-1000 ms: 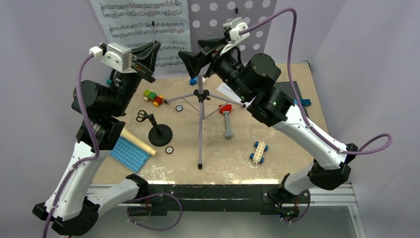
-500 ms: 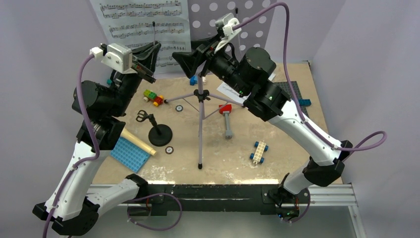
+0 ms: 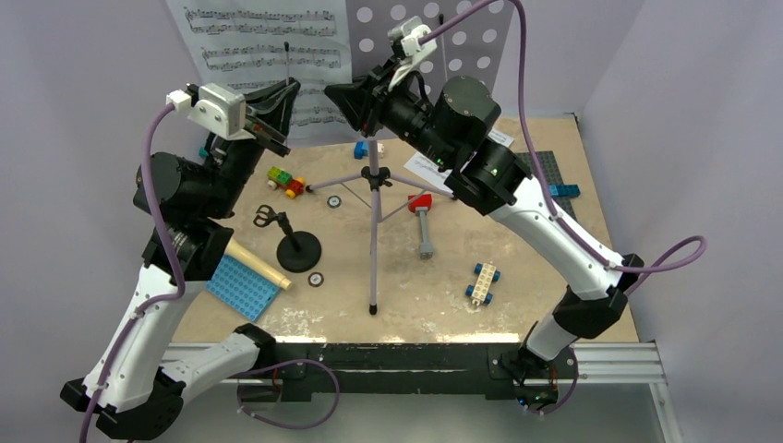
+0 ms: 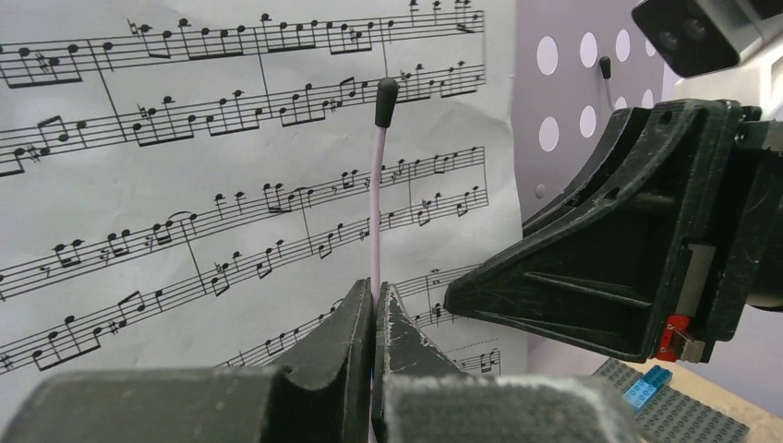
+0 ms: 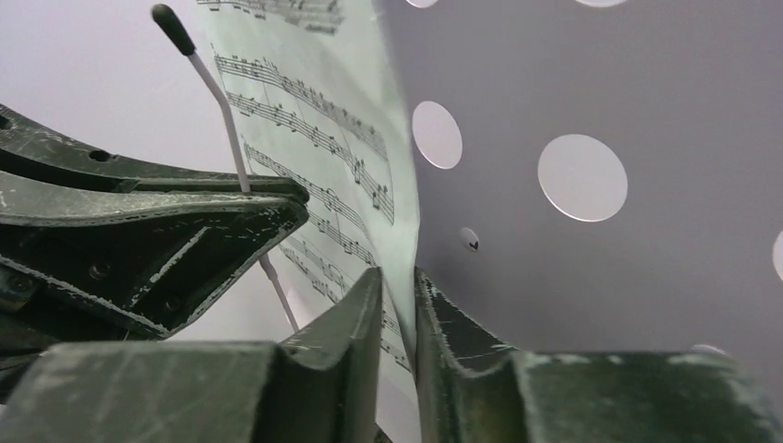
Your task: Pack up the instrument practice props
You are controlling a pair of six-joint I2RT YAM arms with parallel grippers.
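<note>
The left hand [image 3: 288, 92] is raised at the back of the table [image 3: 415, 305], closed on a thin lilac rod [image 3: 287, 60]. In the left wrist view its fingers [image 4: 355, 318] meet around the rod [image 4: 377, 185], which rises straight up to a black tip in front of the sheet [image 4: 185, 185].

The right hand [image 3: 337, 92] faces it from the other side. In the right wrist view it [image 5: 399, 277] is nearly closed, with the sheet's [image 5: 314, 111] right edge running down into the slim gap between the fingers, not yet pinched there. Just behind the sheet is the lilac panel [image 5: 646, 111] with round holes. The left hand [image 5: 138, 221] and the rod [image 5: 217, 92] show on the left of that view.

The sheet [image 3: 258, 37] stands upright against the panel [image 3: 489, 32] at the back. The stand's pole [image 3: 373, 231] runs down to the table, its legs spread.

The mic stand [image 3: 298, 251] sits on its round base left of the pole. The cream mic [image 3: 258, 265] lies beside it, partly on a blue plate [image 3: 242, 288]. Toy bricks [image 3: 286, 181] lie scattered about.
</note>
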